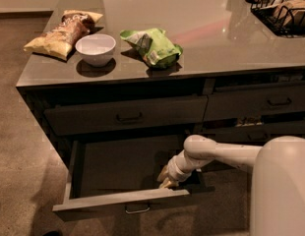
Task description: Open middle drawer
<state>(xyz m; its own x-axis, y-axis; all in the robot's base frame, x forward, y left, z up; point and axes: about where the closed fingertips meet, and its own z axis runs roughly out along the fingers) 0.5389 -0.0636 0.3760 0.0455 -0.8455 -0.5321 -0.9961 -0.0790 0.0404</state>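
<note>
The middle drawer [118, 200] stands pulled far out of the left column of the counter. It is a shallow dark box with a paler rim and a small loop handle [137, 209] centred on its front. My gripper [165, 180] reaches down into the drawer box from the right and sits low, just behind the drawer front, right of the handle. The white arm [216, 154] runs from the lower right to it. The drawer above [125, 115] is closed.
On the countertop [201, 38] lie a white bowl [95, 48], a green snack bag [151, 45] and a tan chip bag [63, 32]. A black wire basket [283, 9] stands at the far right. Closed right-column drawers [260, 102] are beside the arm. My white body [283, 191] fills the lower right.
</note>
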